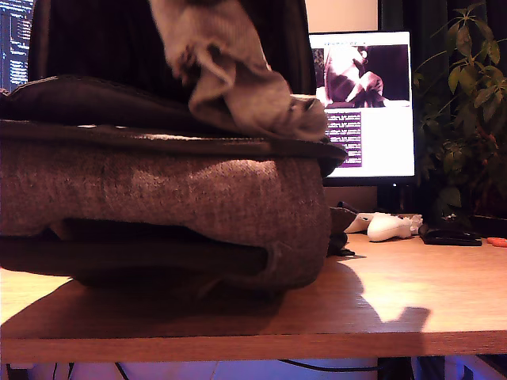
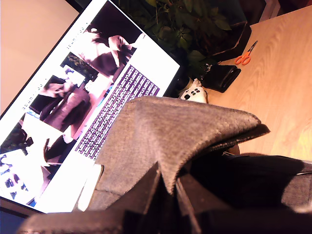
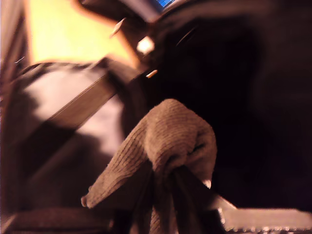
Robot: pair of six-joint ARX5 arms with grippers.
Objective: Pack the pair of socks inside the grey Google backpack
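The grey Google backpack [image 1: 158,198] lies on its side on the wooden table, filling the exterior view's left and middle. The pair of socks [image 1: 238,79], light-grey knit, hangs from the top of that view with its lower end resting on the backpack's upper edge. My second gripper [image 3: 168,183] is shut on the socks [image 3: 170,131] over the backpack's dark inside [image 3: 243,97]. My first gripper [image 2: 168,187] is shut on a raised flap of the backpack [image 2: 161,131], pinching the fabric into a peak. Neither gripper's fingers show clearly in the exterior view.
A lit monitor [image 1: 364,103] stands behind the backpack, with a leafy plant [image 1: 467,103] at the exterior view's right. A white controller [image 1: 388,227], a black case [image 1: 449,235] and orange scissors [image 2: 246,52] lie on the table [image 1: 396,301] near them.
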